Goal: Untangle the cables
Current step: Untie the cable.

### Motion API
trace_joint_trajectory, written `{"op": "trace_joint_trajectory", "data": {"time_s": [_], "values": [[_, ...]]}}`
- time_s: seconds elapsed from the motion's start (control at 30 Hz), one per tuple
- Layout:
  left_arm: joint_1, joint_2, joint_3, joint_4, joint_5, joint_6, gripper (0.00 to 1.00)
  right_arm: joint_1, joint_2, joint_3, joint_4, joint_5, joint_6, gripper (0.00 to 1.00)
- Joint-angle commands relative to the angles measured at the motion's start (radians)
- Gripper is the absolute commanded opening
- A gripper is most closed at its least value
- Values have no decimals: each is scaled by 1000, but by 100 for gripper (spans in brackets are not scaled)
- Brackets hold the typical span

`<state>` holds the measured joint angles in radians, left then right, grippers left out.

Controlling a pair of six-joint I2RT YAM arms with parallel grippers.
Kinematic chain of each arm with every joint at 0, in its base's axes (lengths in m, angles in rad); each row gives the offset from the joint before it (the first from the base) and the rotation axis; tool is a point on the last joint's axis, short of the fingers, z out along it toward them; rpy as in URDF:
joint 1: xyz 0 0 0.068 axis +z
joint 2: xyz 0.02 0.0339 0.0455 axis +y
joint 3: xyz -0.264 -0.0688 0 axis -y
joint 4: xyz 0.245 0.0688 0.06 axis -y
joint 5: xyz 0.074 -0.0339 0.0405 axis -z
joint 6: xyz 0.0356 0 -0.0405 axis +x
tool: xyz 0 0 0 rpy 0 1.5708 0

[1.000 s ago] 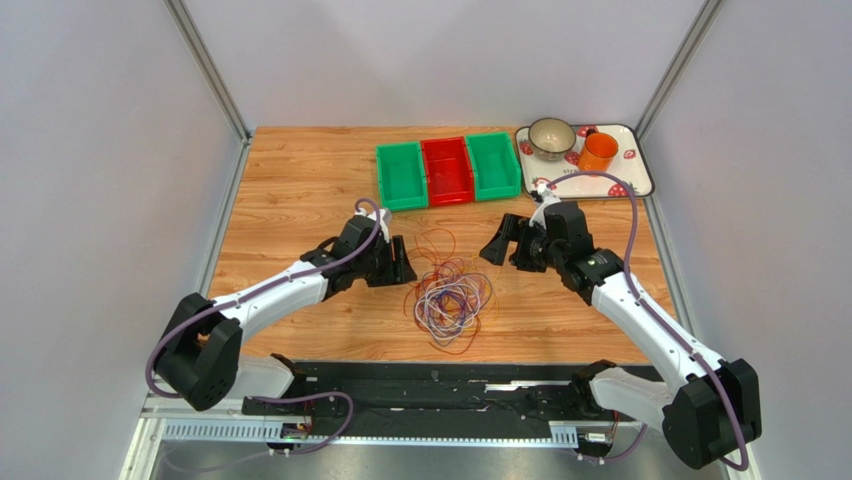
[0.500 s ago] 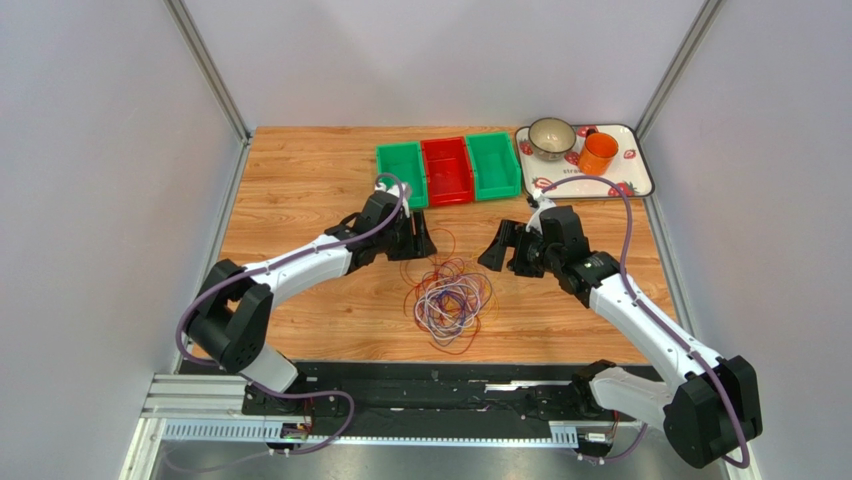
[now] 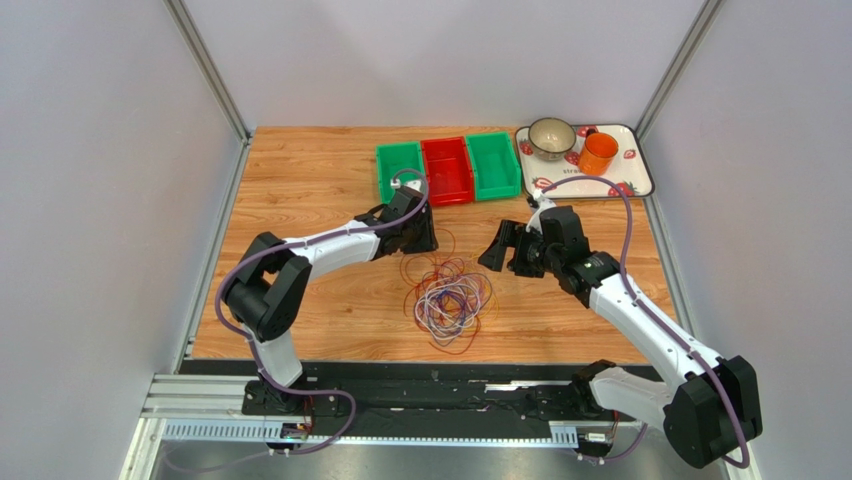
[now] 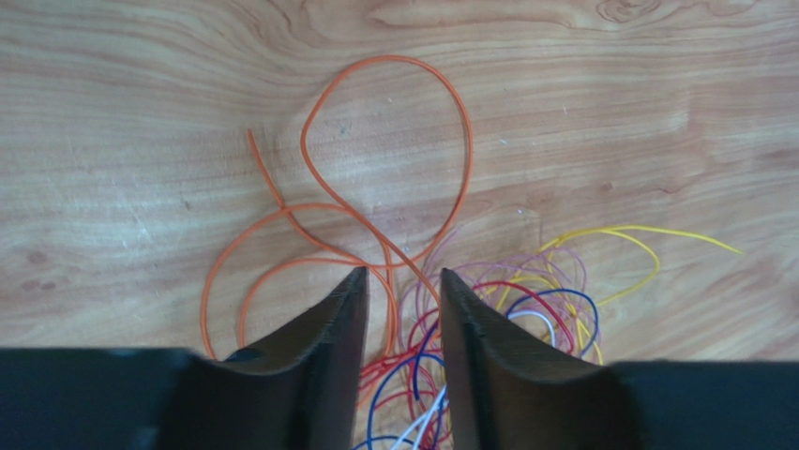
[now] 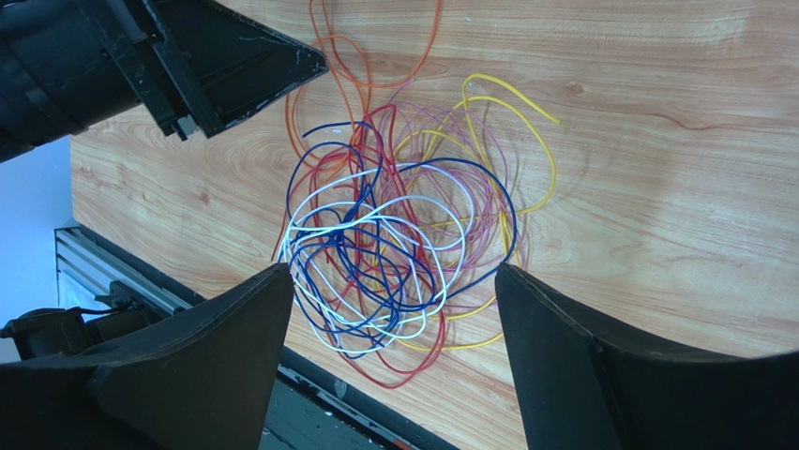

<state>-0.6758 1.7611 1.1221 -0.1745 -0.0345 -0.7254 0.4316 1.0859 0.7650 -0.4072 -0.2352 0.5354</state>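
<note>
The cables (image 3: 452, 295) lie in one tangled heap of red, blue, white, purple and yellow loops at the middle of the wooden table (image 3: 300, 190). Orange loops (image 4: 394, 141) spread out from its far side. My left gripper (image 3: 428, 243) hovers at the heap's far left edge. In the left wrist view it (image 4: 399, 281) is open a narrow way, with an orange strand lying on the table under the gap and nothing gripped. My right gripper (image 3: 497, 245) is wide open and empty, to the right of the heap. In the right wrist view it (image 5: 394, 272) frames the tangle (image 5: 394, 234).
Three bins stand in a row at the back, green (image 3: 401, 175), red (image 3: 446, 170) and green (image 3: 493, 166). A patterned tray (image 3: 635, 175) at the back right holds a bowl (image 3: 551, 138) and an orange cup (image 3: 598, 152). A black rail (image 3: 430, 385) runs along the near table edge.
My left arm has swung right and farther back, from the heap's left side to its far left edge. The right arm has barely moved. The cables lie as before.
</note>
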Motion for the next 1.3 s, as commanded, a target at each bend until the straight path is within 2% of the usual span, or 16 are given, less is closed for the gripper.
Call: {"op": "trace_joint_trajectory", "data": {"time_s": [0.0, 0.03, 0.1, 0.13, 0.17, 0.27, 0.4, 0.63, 0.7, 0.73, 0.83, 0.9, 0.93, 1.03, 1.27], "values": [[-14, 56, 74, -2, -35, 1, 32, 7, -4, -6, 2, 14, -3, 83], [-18, 67, 84, -11, -31, 3, 22, 7, -3, -7, 4, 19, -3, 83], [-21, 87, 100, -19, -31, 1, 15, 6, 3, -9, 4, 23, -6, 83], [-21, 90, 104, -31, -28, 3, 5, 7, 8, -7, 2, 27, -5, 83], [-22, 89, 111, -37, -28, 4, 0, 7, 15, -7, 2, 27, -6, 83], [-30, 51, 116, -57, -39, 15, 0, 6, 28, 2, -4, 24, -6, 82], [-44, -118, 162, -121, -65, 64, 0, 6, 25, 37, -24, 36, -15, 82], [-47, -293, 340, -253, -67, 135, 0, 7, -17, 132, -73, 54, -25, 82], [-47, -310, 346, -270, -79, 123, 7, 7, -23, 143, -81, 57, -22, 82], [-47, -311, 335, -276, -91, 113, 23, 7, -24, 149, -91, 57, -20, 83], [-47, -313, 256, -251, -111, 81, 49, 7, -37, 137, -105, 62, -14, 83], [-47, -301, 199, -225, -114, 64, 55, 7, -50, 125, -108, 62, -8, 82], [-48, -295, 167, -217, -116, 60, 61, 7, -55, 109, -108, 62, -5, 83], [-47, -267, 119, -181, -128, 43, 66, 6, -70, 89, -116, 63, 3, 82], [-48, -122, 119, -174, -131, 6, 62, 7, -103, 50, -119, 70, 18, 83]]}}
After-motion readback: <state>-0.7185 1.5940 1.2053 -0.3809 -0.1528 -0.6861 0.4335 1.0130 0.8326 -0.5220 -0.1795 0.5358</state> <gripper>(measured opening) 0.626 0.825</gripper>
